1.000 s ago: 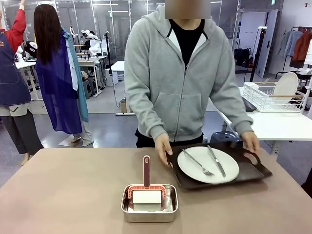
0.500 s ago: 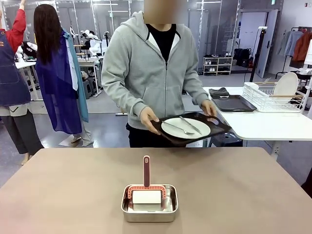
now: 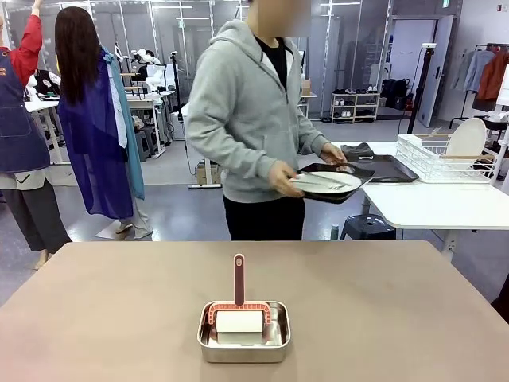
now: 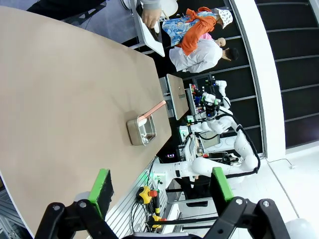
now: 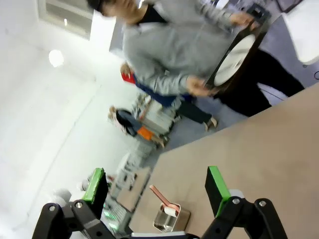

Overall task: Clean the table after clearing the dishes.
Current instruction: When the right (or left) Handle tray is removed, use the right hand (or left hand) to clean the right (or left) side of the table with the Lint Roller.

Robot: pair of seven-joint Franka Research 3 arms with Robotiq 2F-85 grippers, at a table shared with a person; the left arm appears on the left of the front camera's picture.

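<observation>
**A:** Taupe-brown surface (image 3: 398, 302), seen from the front, carries just the steel pan (image 3: 243, 344) close to the robot's edge. The roller (image 3: 239, 321) sits inside it and its red handle (image 3: 238, 278) stands upright.

**B:** And the dishes?

**A:** Off it. Beyond the far edge the person carries the dark tray (image 3: 343, 191) with the plate (image 3: 324, 182) and cutlery (image 3: 321, 181), a hand (image 3: 285, 177) at each end. They stand beside the white side table (image 3: 445, 205), where a second tray (image 3: 388, 169) lies.

**B:** What could go wrong?

**A:** The handle, I think. A claw coming in low could knock it and skid the pan off the near edge. There is open room to the left, to the right and towards the far side.

**B:** Left wrist view?

**A:** The left claw (image 4: 160, 185) hangs high, green pads wide apart, nothing between them. The pan lies well off, near one long edge, with bare top on its other sides.

**B:** Right wrist view?

**A:** The right claw (image 5: 155, 185) is spread and empty too, out past the surface's edge. The person stands near the far edge, so a long sweep that way could meet them if they step in.
</observation>
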